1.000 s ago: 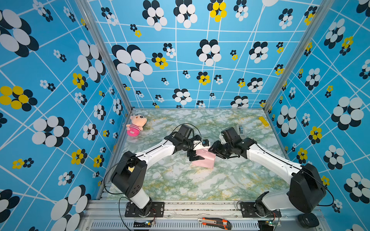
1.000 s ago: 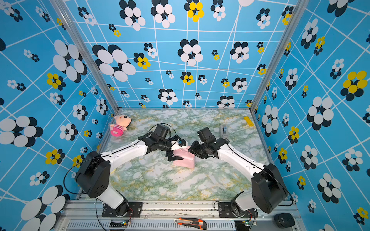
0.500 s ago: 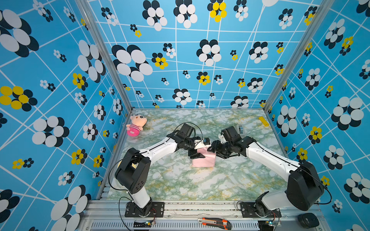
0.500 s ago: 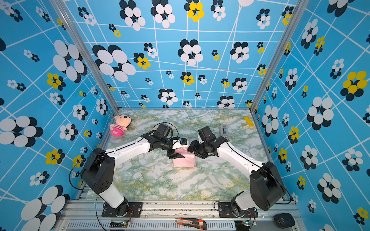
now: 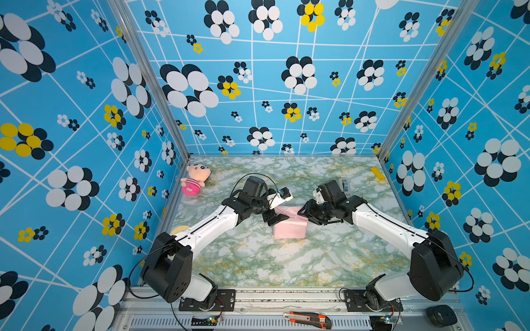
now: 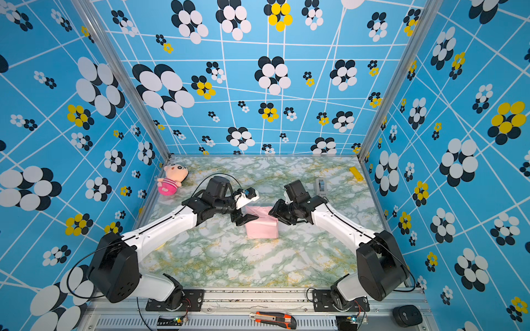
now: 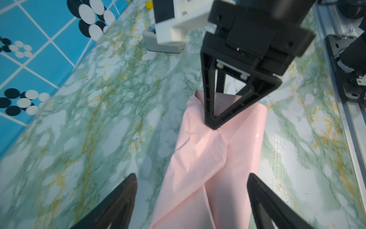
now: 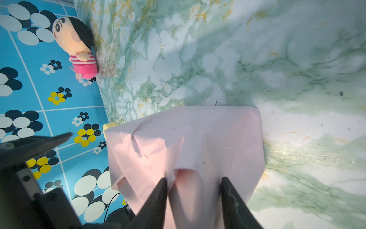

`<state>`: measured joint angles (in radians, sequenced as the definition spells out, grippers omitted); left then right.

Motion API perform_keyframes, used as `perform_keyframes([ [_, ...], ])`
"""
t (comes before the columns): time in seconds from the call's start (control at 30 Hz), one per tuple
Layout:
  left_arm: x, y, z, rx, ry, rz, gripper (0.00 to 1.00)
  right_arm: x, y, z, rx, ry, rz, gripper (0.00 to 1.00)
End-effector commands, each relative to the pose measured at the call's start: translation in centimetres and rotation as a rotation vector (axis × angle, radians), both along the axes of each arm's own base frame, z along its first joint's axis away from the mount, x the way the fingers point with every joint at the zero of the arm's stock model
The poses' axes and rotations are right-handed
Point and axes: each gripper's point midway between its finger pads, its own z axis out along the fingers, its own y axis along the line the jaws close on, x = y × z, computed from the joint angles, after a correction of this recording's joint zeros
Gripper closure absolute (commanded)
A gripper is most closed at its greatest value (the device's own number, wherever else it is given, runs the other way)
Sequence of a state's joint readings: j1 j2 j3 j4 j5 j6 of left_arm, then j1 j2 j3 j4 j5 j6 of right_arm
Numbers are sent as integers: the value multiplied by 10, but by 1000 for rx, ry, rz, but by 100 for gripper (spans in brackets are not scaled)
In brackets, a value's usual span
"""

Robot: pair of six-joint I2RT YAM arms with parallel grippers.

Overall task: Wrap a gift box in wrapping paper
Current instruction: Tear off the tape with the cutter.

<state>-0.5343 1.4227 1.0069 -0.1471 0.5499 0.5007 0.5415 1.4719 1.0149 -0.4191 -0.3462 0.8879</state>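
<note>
Left hand point(image 7: 192, 175) stood wide open astride the wrapping paper point(image 5: 289, 229) on the desk point(image 5: 258, 263); right hand point(image 8: 193, 178), half closed, seemingly pinched its fold.

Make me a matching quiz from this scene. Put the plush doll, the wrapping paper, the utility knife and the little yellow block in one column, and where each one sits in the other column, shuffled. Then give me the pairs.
Column one
1. plush doll
2. wrapping paper
3. utility knife
4. yellow block

Column two
A. on the front metal frame, off the table
B. far corner of the table, on the side of the left arm
C. middle of the table, folded into a pink parcel
D. far table edge, on the side of the right arm

Pairs: 1-B, 2-C, 3-A, 4-D
</note>
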Motion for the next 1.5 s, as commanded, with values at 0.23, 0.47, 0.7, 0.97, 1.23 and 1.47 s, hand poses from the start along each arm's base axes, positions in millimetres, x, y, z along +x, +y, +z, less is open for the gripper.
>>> perform_keyframes([
  [0.23, 32, 13, -17, -30, 400, 192, 19, -17, -20, -32, -139, 61, 46, 56],
  [0.47, 37, -7, -35, -49, 649, 166, 22, -17, -14, -34, -129, 34, 113, 57],
  [0.7, 21, -16, -47, -52, 752, 81, 29, -12, -11, -32, -132, 2, 146, 57],
  [0.97, 11, -9, -73, 17, 752, 86, 36, -8, -6, -28, -118, -22, 166, 57],
  [1.23, 6, 1, -104, 150, 709, 127, 48, -4, -6, -19, -110, -60, 162, 53],
  [1.47, 7, 8, -112, 182, 677, 151, 52, 10, -20, 13, -85, -151, 112, 43],
])
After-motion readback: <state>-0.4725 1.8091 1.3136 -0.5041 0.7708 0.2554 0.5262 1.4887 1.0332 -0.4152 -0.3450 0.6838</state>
